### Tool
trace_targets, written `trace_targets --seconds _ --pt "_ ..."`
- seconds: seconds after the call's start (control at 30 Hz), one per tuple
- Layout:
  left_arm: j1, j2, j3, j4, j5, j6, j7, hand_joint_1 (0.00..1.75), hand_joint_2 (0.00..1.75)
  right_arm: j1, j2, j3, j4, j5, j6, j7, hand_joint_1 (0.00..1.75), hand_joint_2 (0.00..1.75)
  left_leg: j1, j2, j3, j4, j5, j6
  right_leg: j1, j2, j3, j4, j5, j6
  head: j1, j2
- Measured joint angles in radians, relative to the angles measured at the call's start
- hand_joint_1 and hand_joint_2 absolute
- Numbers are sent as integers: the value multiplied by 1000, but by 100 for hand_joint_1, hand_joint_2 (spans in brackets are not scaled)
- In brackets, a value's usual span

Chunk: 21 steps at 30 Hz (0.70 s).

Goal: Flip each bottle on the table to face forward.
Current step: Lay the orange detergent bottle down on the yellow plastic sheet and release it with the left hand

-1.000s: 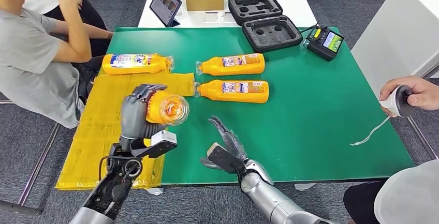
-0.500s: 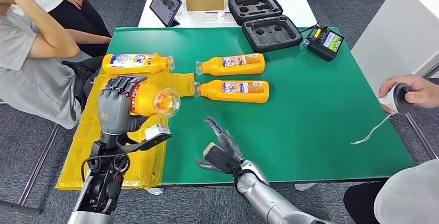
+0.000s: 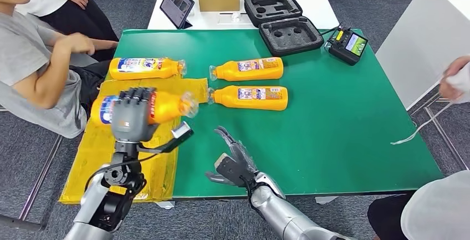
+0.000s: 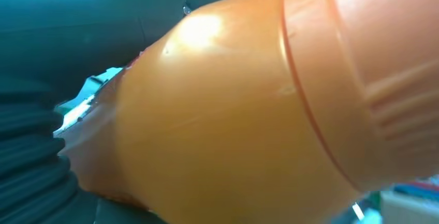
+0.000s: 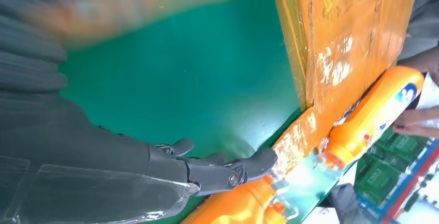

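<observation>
The right hand (image 3: 231,165) hovers near the table (image 3: 343,118) edge, fingers spread, holding nothing. The left hand (image 3: 132,116) wraps its fingers around a bottle (image 3: 166,106) above the yellow sheet (image 3: 105,157). To finish well, I think it should roll the bottle label up, then lower it gently beside the three lying bottles (image 3: 252,82).

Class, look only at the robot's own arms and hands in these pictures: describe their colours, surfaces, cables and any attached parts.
Both arms are silver metal tubes. The left hand has a grey shell back with a small orange marking and dark segmented fingers; a black loose cable loops around its black wrist joint, and a white-and-black boxy module juts out beside it. The right hand has a grey palm cover and dark slender fingers, above a black wrist collar.
</observation>
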Motion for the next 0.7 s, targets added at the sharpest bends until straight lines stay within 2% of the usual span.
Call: trace_targets --seconds 0.13,0.23,0.7 --pt "-42 11 -74 135 2 0 31 175 175 6 -1 0 -14 -28 0 0 0 175 0 0 0 0 0 0 0 0 0 0 0 0 0 0" --pt "-69 12 -99 220 3 0 34 175 175 31 -8 0 -87 -44 -11 0 0 175 0 0 0 0 0 0 0 0 0 0 0 0 0 0" --pt "-141 11 -117 392 9 1 54 175 175 135 -54 4 -404 -31 -94 -1 0 175 0 0 0 0 0 0 0 0 0 0 0 0 0 0"
